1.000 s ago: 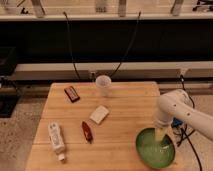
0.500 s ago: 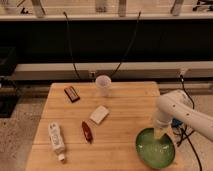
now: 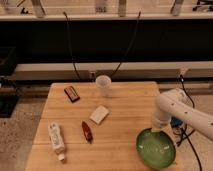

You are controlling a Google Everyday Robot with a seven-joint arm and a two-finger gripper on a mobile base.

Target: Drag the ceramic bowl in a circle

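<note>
The jaws are closed on the far left rim of the ceramic bowl (image 3: 157, 149), where the gripper (image 3: 156, 131) comes down from the white arm (image 3: 175, 107). The bowl is wide, shallow and round, glossy green with a darker rim. It sits at the near right corner of the wooden table (image 3: 125, 100), and its inside shows only green glaze. Well apart, at the far edge, a translucent white cup (image 3: 103, 85) stands upright; what it holds I cannot tell. A white packet (image 3: 99, 114), a red item (image 3: 87, 131), a white tube (image 3: 56, 140) and a dark bar (image 3: 72, 93) lie to the left.
</note>
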